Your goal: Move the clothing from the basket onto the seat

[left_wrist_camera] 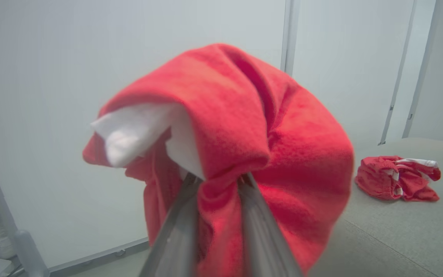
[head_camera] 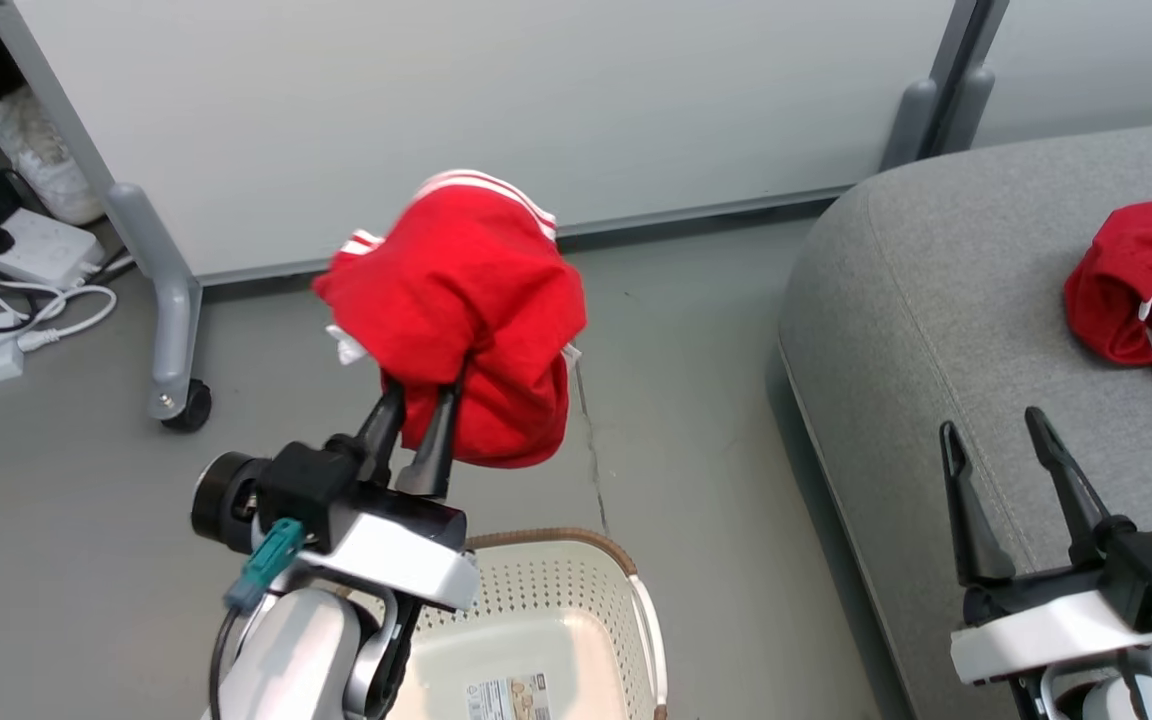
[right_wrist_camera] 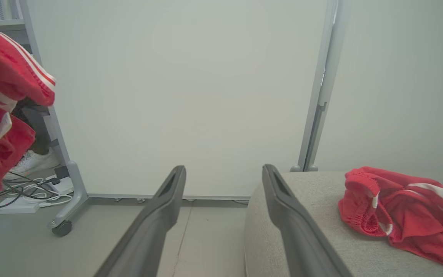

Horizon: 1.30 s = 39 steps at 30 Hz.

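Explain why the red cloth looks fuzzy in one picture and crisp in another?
Left wrist view: the held cloth hangs very close, so it and the left tool blur, while the other cloth on the seat behind is sharper. Head view: from farther off the held cloth looks crisper, under even light with faint shadows. Right wrist view: sharp, no glare.

red garment [head_camera: 466, 290] aloft, second garment [head_camera: 1146, 290] crumpled on seat [head_camera: 936, 300]

You count two pieces of red clothing, a first garment [head_camera: 456, 300] and a second garment [head_camera: 1146, 290], one basket [head_camera: 556, 585], one grey seat [head_camera: 916, 320], two grippers, the left gripper [head_camera: 423, 395] and the right gripper [head_camera: 991, 420], one white shoe [head_camera: 36, 160] and one castor [head_camera: 186, 408].
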{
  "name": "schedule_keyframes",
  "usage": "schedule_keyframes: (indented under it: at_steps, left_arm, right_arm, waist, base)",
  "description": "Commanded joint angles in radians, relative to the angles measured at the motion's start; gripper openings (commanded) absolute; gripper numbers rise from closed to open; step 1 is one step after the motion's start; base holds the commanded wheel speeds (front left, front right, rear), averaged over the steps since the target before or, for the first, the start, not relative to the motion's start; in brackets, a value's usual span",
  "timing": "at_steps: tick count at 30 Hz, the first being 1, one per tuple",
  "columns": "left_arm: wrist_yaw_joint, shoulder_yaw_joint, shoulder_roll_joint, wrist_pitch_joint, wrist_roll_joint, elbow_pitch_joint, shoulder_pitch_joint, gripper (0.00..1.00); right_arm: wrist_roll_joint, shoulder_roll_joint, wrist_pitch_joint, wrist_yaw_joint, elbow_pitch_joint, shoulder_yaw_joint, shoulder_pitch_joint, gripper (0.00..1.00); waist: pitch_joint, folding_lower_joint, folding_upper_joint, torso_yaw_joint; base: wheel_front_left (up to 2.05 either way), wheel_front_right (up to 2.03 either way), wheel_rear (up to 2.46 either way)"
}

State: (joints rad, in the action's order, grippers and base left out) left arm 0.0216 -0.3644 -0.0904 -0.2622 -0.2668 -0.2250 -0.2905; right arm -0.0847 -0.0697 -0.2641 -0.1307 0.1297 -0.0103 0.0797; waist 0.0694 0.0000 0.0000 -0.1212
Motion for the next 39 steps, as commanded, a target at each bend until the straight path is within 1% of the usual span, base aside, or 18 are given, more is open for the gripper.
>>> schedule_keyframes:
  at_steps: [1, 5, 10, 14, 15, 17, 19, 22, 25, 30, 36, 39]
  left_arm:
    - [-0.009, 0.022, 0.001, -0.003, 0.016, 0.027, 0.018, 0.0]
    - [-0.031, 0.082, 0.02, -0.003, 0.043, 0.104, 0.047, 0.0]
    - [-0.059, 0.122, 0.032, -0.003, 0.067, 0.18, 0.054, 0.0]
    - [-0.066, 0.141, 0.037, -0.003, 0.07, 0.243, 0.044, 0.0]
    - [-0.062, 0.142, 0.038, -0.003, 0.054, 0.265, 0.038, 0.0]
    - [-0.054, 0.13, 0.039, -0.002, 0.034, 0.296, 0.032, 0.0]
    - [-0.057, 0.104, 0.039, -0.002, 0.024, 0.317, 0.021, 0.0]
    - [-0.074, 0.048, 0.039, -0.002, 0.016, 0.332, 0.009, 0.0]
    - [-0.093, -0.014, 0.038, -0.002, -0.015, 0.321, 0.012, 0.0]
    - [-0.119, -0.09, 0.038, -0.002, -0.026, 0.291, 0.01, 0.0]
    - [-0.132, -0.129, 0.038, -0.002, -0.036, 0.267, 0.013, 0.0]
    - [-0.134, -0.133, 0.038, -0.002, -0.032, 0.264, 0.012, 0.0]
  right_arm:
    - [-0.001, -0.007, 0.0, 0.0, 0.002, -0.001, -0.012, 1.0]
    - [-0.003, -0.009, 0.0, 0.0, 0.006, -0.006, -0.023, 1.0]
    - [-0.009, -0.011, 0.0, 0.0, 0.007, -0.006, -0.02, 1.0]
    - [-0.011, -0.009, 0.0, 0.0, 0.005, -0.002, -0.017, 1.0]
    - [-0.011, -0.008, 0.0, 0.0, 0.006, -0.002, -0.016, 1.0]
    - [-0.011, -0.007, 0.0, 0.0, 0.007, -0.004, -0.015, 1.0]
    - [-0.011, -0.006, 0.0, 0.0, 0.008, -0.004, -0.014, 1.0]
    - [-0.012, -0.005, 0.0, 0.0, 0.007, 0.0, -0.013, 1.0]
    - [-0.012, -0.005, 0.0, 0.0, 0.009, 0.002, -0.012, 1.0]
    - [-0.01, -0.001, 0.0, 0.0, 0.007, 0.007, -0.018, 1.0]
    - [-0.009, 0.002, 0.0, 0.0, 0.01, 0.006, -0.024, 1.0]
    - [-0.035, 0.005, 0.0, 0.0, 0.006, 0.016, -0.019, 1.0]
  waist:
    - [-0.015, 0.0, 0.0, 0.005]
    - [-0.031, 0.0, 0.0, 0.007]
    - [-0.038, 0.0, 0.0, 0.01]
    - [-0.037, 0.0, 0.0, 0.013]
    - [-0.036, 0.0, 0.0, 0.013]
    - [-0.034, 0.0, 0.0, 0.012]
    - [-0.033, 0.0, 0.0, 0.012]
    - [-0.031, 0.0, 0.0, 0.01]
    - [-0.03, 0.0, 0.0, 0.007]
    - [-0.03, 0.0, 0.0, 0.002]
    - [-0.028, 0.0, 0.0, -0.007]
    - [-0.026, 0.0, 0.0, -0.012]
  base:
    - [0.0, 0.0, 0.0]
    - [0.0, 0.0, 0.0]
    - [0.0, 0.0, 0.0]
    - [0.0, 0.0, 0.0]
    - [0.0, 0.0, 0.0]
    - [0.0, 0.0, 0.0]
    - [0.0, 0.0, 0.0]
    - [0.0, 0.0, 0.0]
    - [0.0, 0.0, 0.0]
    - [0.0, 0.0, 0.0]
    - [0.0, 0.0, 0.0]
    - [0.0, 0.0, 0.0]
